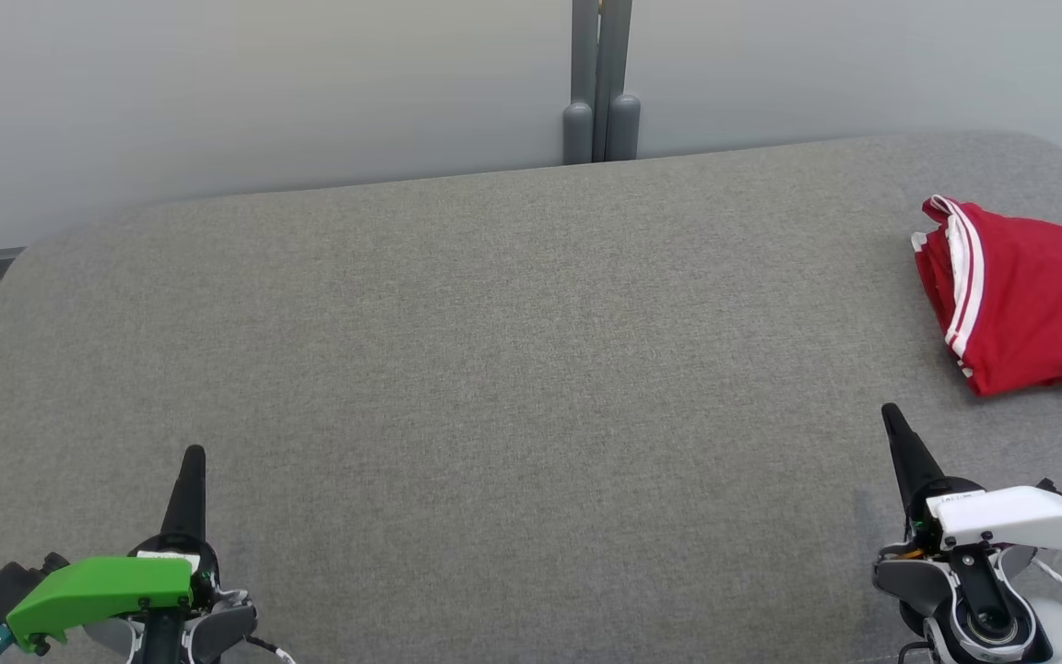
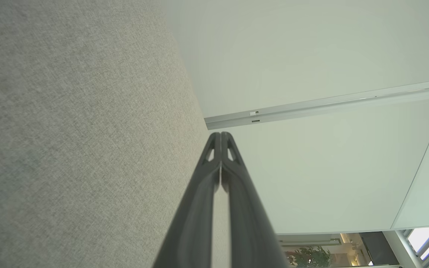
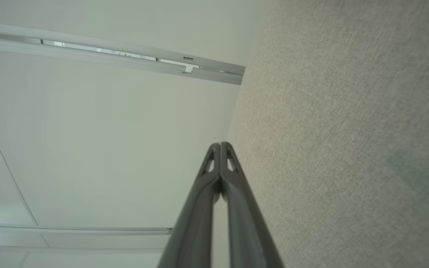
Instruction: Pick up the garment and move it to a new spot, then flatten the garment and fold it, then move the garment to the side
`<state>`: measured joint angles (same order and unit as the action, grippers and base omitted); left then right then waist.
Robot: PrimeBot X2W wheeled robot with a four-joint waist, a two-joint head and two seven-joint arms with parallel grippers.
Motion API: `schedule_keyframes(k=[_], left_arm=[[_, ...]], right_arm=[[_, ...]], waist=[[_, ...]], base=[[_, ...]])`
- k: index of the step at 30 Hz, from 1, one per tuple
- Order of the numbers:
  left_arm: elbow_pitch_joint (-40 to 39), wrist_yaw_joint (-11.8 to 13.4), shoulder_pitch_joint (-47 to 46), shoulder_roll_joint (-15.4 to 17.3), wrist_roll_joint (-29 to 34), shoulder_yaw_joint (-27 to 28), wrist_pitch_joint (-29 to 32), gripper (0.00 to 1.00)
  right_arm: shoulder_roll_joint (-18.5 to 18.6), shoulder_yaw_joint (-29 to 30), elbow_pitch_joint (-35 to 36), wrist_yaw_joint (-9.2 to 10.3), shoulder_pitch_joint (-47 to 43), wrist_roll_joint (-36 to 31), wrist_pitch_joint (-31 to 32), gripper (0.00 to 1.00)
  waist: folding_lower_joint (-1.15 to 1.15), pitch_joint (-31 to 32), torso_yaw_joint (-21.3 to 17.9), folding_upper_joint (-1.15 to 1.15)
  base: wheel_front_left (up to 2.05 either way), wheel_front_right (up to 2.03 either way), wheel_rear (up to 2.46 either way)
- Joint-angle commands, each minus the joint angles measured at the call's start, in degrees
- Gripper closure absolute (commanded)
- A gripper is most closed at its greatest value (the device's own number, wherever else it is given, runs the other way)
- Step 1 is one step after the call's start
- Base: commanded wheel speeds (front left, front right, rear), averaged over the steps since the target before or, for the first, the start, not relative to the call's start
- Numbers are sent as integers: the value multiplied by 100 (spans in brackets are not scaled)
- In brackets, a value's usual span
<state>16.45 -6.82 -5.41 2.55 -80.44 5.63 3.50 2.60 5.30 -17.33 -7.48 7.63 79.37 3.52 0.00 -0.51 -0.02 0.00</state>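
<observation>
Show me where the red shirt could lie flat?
The gray cushion is bare across its middle and left, from the back edge down to the left gripper and right gripper. Only the right edge is crowded, where the red garment lies.

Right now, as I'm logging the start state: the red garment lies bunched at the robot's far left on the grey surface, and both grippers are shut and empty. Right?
Not quite. The head view shows the red garment at the robot's far right, not left. The rest stands: it lies bunched on the grey surface, with the left gripper and right gripper shut and empty.
</observation>
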Motion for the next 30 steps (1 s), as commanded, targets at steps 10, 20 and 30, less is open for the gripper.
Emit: schedule_keyframes(k=[10, 20, 30], left_arm=[[-113, -48, -136, 46, -510, 65, 132, 100], [-177, -74, -141, 48, -882, 98, 243, 100], [-225, -87, -153, 51, -1197, 122, 332, 100]], right_arm=[[38, 56, 148, -3, -61, 515, 132, 100], [40, 94, 233, -2, -97, 964, 239, 100], [41, 123, 300, -2, -129, 1315, 321, 100]], waist=[[0, 11, 1, 0], [0, 23, 2, 0], [0, 33, 2, 0]], base=[[0, 0, 0], [0, 0, 0], [0, 0, 0]])
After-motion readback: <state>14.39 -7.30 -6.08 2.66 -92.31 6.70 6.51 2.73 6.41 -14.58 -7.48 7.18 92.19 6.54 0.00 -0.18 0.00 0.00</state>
